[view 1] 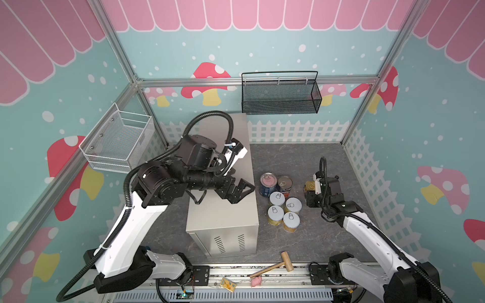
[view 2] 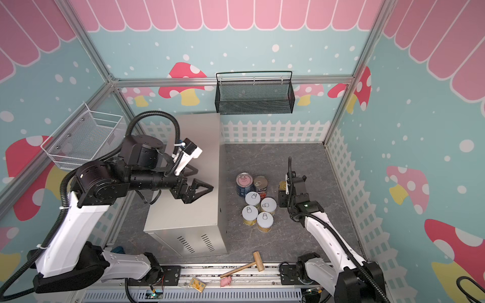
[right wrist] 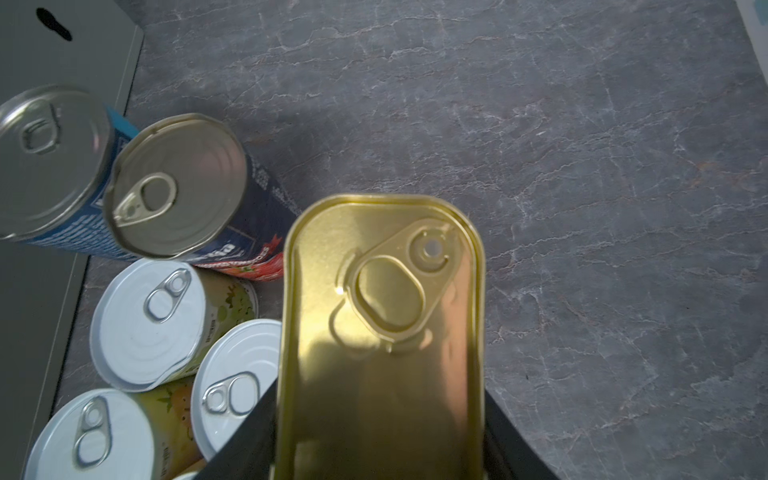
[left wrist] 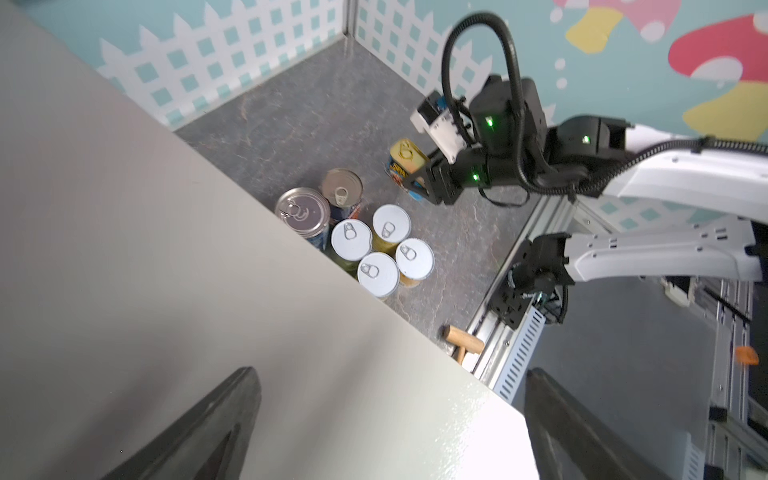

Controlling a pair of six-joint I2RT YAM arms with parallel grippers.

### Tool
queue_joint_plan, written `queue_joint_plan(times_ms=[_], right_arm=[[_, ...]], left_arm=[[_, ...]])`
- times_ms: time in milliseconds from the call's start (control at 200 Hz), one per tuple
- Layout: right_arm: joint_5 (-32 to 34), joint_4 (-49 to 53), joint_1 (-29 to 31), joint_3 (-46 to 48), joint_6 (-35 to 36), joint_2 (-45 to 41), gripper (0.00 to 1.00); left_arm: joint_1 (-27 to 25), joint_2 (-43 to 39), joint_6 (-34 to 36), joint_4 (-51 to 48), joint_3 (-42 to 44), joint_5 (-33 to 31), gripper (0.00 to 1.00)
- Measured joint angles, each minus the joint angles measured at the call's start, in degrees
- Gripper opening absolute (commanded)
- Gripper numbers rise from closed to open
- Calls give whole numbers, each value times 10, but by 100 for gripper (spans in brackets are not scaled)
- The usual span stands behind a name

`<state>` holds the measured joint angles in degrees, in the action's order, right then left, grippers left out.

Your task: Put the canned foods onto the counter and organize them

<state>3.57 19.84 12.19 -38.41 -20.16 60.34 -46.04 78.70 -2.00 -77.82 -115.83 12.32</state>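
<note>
Zero of seven cans up on the counter so far; nothing but bare flat top in both top views. Early stage, first pick by the look of it.

Right claw clamped shut on the meat tin, pinching its long sides near one end, gold lid facing up. Tin out over the grey floor, right of the can cluster, well apart from the counter. Already lifted off the floor.

Left claw spread wide, gripping nothing, hovering over the counter top near its right edge.

Two tall blue cans upright, touching each other, just beside the counter's right wall. Four short yellow cans upright in a tight bunch right in front of those, untouched.

Left to do, going by the task: carry the tin across and set it on the counter, then six more cans, then line them up.

Wooden mallet down by the front rail, not part of the job.
</note>
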Motion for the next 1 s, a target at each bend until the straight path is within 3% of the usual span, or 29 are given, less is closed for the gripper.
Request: queue_joint_plan(times_ms=[200,445,680,1001], right_arm=[[-23,-37,-63,36,2,21,45],[-37,-75,-70,70,-5,91,44],[-31,-104,-70,67,-5,119,55],[-47,-123,-71,46,22,113,83]], left_arm=[[-76,60,13,-26,-28,-35,99],[-129,104,23,-34,-78,-64,99],[-150,132,23,-34,-105,-82,99],[-160,139,23,-34,-126,-94,99]])
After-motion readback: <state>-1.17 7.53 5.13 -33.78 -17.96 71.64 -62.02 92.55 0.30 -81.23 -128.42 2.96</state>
